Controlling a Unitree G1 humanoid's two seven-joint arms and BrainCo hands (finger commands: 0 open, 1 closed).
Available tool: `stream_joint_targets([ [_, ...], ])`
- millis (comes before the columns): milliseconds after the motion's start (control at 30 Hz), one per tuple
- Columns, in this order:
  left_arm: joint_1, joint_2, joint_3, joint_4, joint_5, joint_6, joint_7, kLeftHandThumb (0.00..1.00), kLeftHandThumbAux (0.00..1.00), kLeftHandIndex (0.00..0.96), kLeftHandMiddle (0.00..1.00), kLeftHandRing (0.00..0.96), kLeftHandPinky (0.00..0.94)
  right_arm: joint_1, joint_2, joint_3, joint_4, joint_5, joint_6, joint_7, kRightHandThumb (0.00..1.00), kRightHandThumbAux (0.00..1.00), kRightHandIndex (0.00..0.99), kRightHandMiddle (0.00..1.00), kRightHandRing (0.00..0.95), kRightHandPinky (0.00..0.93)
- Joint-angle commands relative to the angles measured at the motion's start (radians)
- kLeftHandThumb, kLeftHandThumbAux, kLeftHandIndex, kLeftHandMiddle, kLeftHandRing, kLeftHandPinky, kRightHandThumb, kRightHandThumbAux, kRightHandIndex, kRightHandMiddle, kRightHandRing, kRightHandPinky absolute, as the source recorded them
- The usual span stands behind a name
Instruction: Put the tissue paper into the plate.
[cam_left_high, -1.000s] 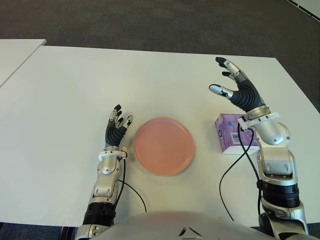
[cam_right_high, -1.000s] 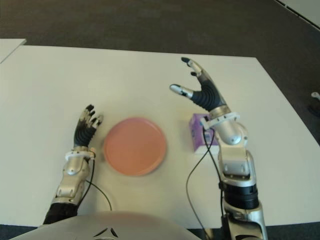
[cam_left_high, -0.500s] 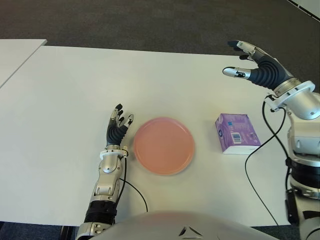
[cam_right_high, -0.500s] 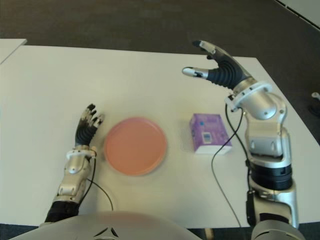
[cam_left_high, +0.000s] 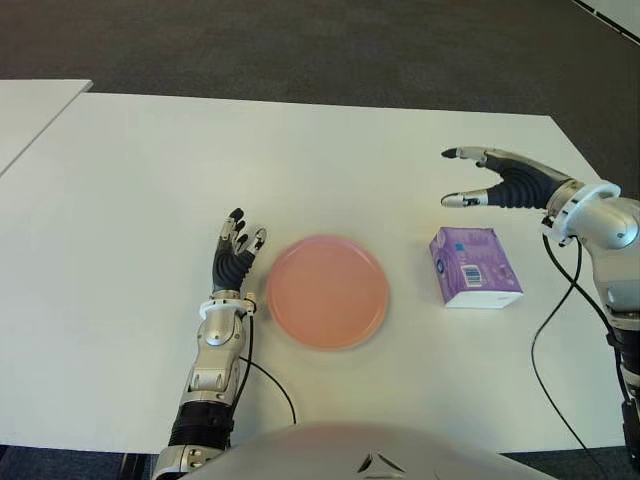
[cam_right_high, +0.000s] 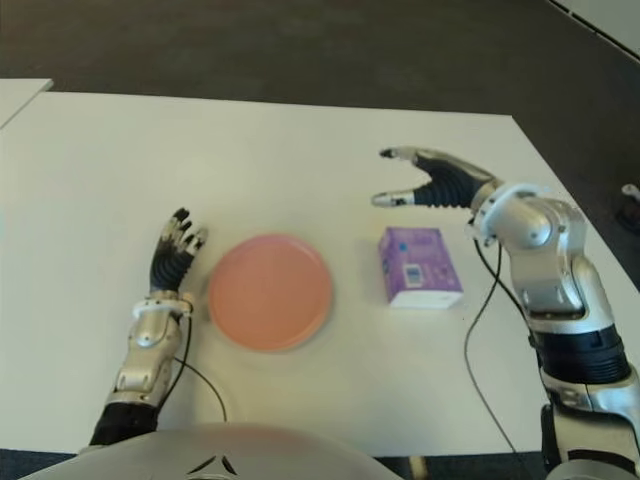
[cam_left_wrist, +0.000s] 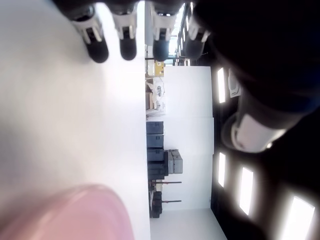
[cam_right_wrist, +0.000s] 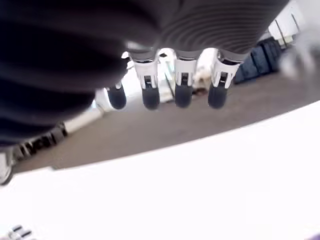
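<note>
Reaching: our right hand (cam_left_high: 500, 187) hovers at 12 o'clock of tissue pack (cam_left_high: 474, 267), fingers spread, empty. Pack lies on table (cam_left_high: 150, 180), 3 o'clock of pink plate (cam_left_high: 327, 291). We should lower, straddle pack's sides. Left hand (cam_left_high: 236, 257) at plate's 9 o'clock, relaxed.

no text can be read; the tissue pack (cam_left_high: 474, 266) label is illegible.

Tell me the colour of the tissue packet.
Purple, with a white label; the tissue packet shows best in the left eye view.
</note>
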Motion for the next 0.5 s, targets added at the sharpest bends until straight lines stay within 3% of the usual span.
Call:
stream_joint_targets([
  [33,0.021,-0.002,-0.003,-0.003,0.002,0.024,0.003,0.000,0.589,0.008,0.000,0.000,0.000,0.046,-0.033,0.017,0.072,-0.030,-0.124,-0.012,0.180,0.296,0.000,0.000,0.000,0.000],
  [167,0.028,0.000,-0.005,-0.012,0.005,0.023,0.001,0.000,0.595,0.004,0.000,0.000,0.000,0.098,-0.061,0.012,0.175,-0.039,-0.244,-0.028,0.145,0.271,0.000,0.000,0.000,0.006],
  [500,0.037,0.011,-0.004,-0.012,0.003,0.006,-0.009,0.000,0.607,0.001,0.000,0.000,0.000,0.147,-0.078,0.017,0.219,-0.096,-0.365,-0.071,0.162,0.285,0.000,0.000,0.000,0.000],
])
